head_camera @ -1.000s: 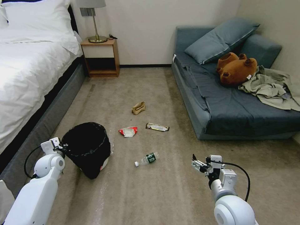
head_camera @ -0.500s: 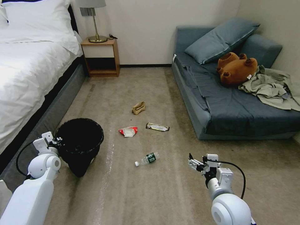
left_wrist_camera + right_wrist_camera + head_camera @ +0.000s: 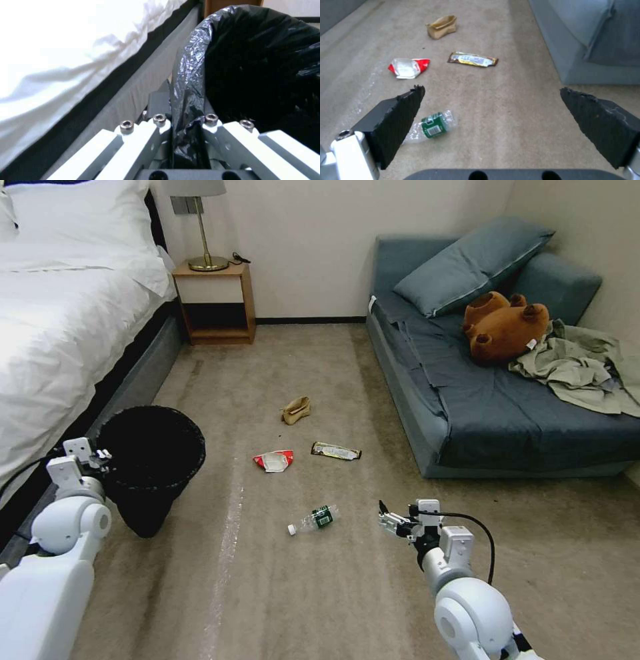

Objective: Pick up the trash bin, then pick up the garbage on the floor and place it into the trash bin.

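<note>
Since the earlier frames, the left claw [image 3: 100,455] has carried the trash bin [image 3: 150,447] up toward the bed; we see it clamped on the crinkly black liner. Right claw [image 3: 389,521] hangs wide. Bottle [image 3: 313,519], red wrapper [image 3: 273,460], gold wrapper [image 3: 335,451] and paper bag [image 3: 296,410] remain on the carpet.

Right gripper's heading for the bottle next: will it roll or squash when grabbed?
The bottle lies on its side on carpet, so a nudge could roll it. Its clear, crinkled body looks empty, probably light and easily squashed. The open right gripper looks wide enough.
</note>
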{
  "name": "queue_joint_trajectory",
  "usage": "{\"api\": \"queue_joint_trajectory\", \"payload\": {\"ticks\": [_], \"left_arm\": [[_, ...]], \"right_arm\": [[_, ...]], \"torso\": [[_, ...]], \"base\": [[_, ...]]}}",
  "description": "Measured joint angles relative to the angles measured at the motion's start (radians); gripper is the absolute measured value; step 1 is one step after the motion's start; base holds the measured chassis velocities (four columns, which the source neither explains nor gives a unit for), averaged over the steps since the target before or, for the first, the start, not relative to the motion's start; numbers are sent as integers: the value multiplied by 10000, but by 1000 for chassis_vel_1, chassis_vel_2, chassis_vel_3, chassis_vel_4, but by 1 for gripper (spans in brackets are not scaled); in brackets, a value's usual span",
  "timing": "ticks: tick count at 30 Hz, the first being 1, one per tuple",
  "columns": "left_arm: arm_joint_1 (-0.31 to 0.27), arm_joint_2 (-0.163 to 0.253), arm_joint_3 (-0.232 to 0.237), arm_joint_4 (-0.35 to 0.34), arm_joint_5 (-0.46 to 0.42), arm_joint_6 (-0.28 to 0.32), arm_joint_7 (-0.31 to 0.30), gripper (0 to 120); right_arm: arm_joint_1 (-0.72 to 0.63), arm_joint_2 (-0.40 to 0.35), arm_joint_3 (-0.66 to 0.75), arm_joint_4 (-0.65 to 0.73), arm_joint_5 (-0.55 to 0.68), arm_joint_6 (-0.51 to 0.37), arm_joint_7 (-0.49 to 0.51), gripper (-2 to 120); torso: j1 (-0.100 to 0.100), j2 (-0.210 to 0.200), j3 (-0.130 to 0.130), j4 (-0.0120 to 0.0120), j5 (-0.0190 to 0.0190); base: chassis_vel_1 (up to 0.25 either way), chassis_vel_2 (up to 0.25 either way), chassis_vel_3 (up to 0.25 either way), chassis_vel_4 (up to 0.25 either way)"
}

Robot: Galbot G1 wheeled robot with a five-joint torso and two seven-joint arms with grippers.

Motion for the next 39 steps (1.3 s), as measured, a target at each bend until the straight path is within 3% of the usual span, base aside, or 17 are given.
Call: {"api": "queue_joint_trajectory", "payload": {"ticks": [13, 21, 30, 39], "left_arm": [[70, 399, -7, -489, 129, 77, 249, 4], [227, 281, -103, -519, 235, 39, 315, 4], [412, 260, -575, -400, 139, -49, 483, 4], [444, 256, -690, -159, 67, -120, 572, 4]], "right_arm": [[402, -201, -264, -553, 245, 215, -65, 100], [235, 76, -286, -719, 46, 453, -376, 100], [117, -277, -199, -643, -187, 614, -654, 100], [113, -124, -296, -854, -333, 716, -705, 100]], "torso": [[0, 1, 0, -1, 0], [0, 0, 0, -1, 0], [0, 1, 0, -2, 1], [0, 1, -1, -1, 0]], "base": [[0, 0, 0, 0], [0, 0, 0, 0], [0, 0, 0, 0], [0, 0, 0, 0]]}}
